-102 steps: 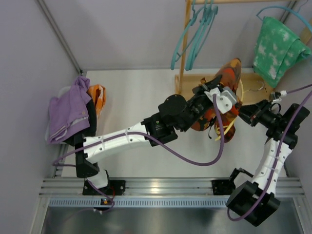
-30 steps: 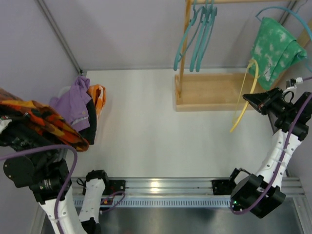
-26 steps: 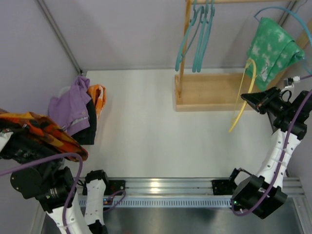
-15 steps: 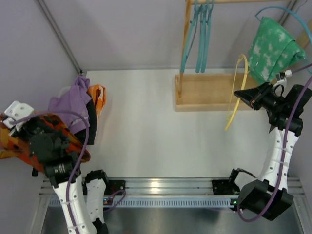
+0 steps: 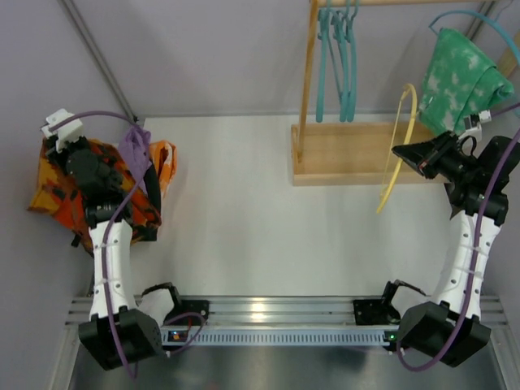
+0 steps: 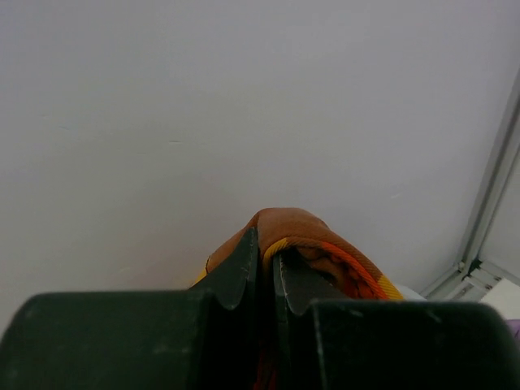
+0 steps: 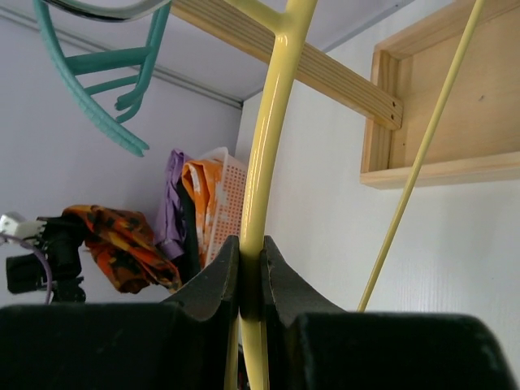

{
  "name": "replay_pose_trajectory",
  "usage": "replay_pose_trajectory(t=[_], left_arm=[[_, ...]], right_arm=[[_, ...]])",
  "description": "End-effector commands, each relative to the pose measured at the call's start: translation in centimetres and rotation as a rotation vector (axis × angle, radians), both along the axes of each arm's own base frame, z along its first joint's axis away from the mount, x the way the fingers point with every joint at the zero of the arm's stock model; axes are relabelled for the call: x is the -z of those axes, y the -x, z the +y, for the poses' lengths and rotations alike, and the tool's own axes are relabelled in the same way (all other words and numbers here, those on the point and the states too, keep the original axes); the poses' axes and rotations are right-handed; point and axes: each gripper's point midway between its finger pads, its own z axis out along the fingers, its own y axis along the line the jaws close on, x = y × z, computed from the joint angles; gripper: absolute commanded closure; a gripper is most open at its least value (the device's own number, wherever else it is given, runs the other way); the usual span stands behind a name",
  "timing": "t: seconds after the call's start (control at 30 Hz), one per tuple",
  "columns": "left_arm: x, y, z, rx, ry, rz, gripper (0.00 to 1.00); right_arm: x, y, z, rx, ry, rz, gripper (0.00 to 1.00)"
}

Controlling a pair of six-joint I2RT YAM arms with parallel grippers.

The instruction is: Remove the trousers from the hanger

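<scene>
Carrying the orange-red-brown patterned trousers (image 5: 58, 188) farther back along the left wall (image 5: 49, 65) than half a second ago, now bringing them level with the purple trousers (image 5: 133, 151) at the far left of the tabletop (image 5: 244, 211). Pinching a fold of that patterned cloth between the tightly closed fingers of the left hand (image 6: 262, 253), with the fold bulging up just past the fingertips and plain wall filling the wrist view beyond it. Letting the rest of the garment drape in a loose bunch beside and below the left arm (image 5: 110, 244), hanging free of any hanger. Showing the purple trousers heaped over the rim of a white basket (image 7: 226, 191), with an orange cloth (image 5: 165, 161) just beside them and the patterned pair hanging close on their wall side. Clamping the right hand (image 7: 250, 253) around a thick arm of the yellow hanger (image 7: 272, 122), holding it raised near the front edge of the wooden rack base (image 5: 349, 154), well apart from the patterned trousers across the tabletop. Leaving the green, white-mottled trousers (image 5: 463, 77) draped on a blue hanger (image 5: 455, 15) at the far right, just behind the right hand. Also showing teal hangers (image 5: 337, 57) hanging straight down from the rack's top rail.
</scene>
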Motion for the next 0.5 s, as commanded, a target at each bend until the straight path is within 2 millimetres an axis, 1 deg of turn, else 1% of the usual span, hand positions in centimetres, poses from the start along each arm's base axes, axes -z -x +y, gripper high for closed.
replay_pose_trajectory(t=[0.0,0.03,0.07,0.1,0.13,0.17,0.2,0.23,0.27,0.3,0.37,0.4,0.43,0.47], left_arm=[[-4.0,-3.2,-1.0,0.143,-0.041,-0.234,1.0],[-3.3,-4.6,-1.2,0.179,-0.028,-0.229,1.0],[-2.8,-5.6,-1.1,0.197,-0.018,-0.223,1.0],[-1.4,-7.5,-1.0,0.222,-0.011,-0.184,1.0],[-0.8,-8.9,-1.3,0.268,-0.009,-0.172,1.0],[-0.6,-9.9,-1.5,0.293,-0.009,-0.164,1.0],[1.1,-11.7,-1.3,0.313,0.001,-0.121,1.0],[2.0,-12.8,-1.2,0.327,0.009,-0.098,1.0],[2.3,-13.8,-1.2,0.34,0.014,-0.09,1.0],[4.4,-15.5,-0.8,0.347,0.038,-0.05,1.0],[6.2,-17.3,-0.9,0.381,0.044,-0.001,1.0],[7.9,-18.3,-0.9,0.395,0.065,0.027,0.96],[8.9,-18.7,-0.9,0.406,0.071,0.05,0.92],[9.8,-18.9,-1.0,0.411,0.079,0.069,0.84]], right_arm=[[-3.9,0.4,0.7,-0.024,0.083,-0.141,1.0],[-4.6,0.6,0.9,-0.031,0.092,-0.156,1.0],[-4.7,0.7,0.9,-0.032,0.095,-0.154,1.0],[-4.9,0.8,1.0,-0.037,0.11,-0.166,1.0],[-5.2,0.8,1.1,-0.039,0.117,-0.173,1.0],[-5.7,1.0,1.2,-0.043,0.126,-0.185,1.0],[-5.9,1.1,1.3,-0.044,0.13,-0.191,1.0],[-6.0,1.1,1.4,-0.048,0.133,-0.196,1.0],[-6.3,1.1,1.5,-0.047,0.134,-0.199,1.0],[-6.4,1.1,1.5,-0.049,0.134,-0.2,1.0],[-6.6,1.0,1.7,-0.053,0.134,-0.202,1.0],[-6.7,1.0,1.7,-0.053,0.136,-0.205,1.0],[-6.9,1.1,1.8,-0.056,0.137,-0.208,1.0],[-6.9,1.1,1.9,-0.057,0.136,-0.202,1.0]])
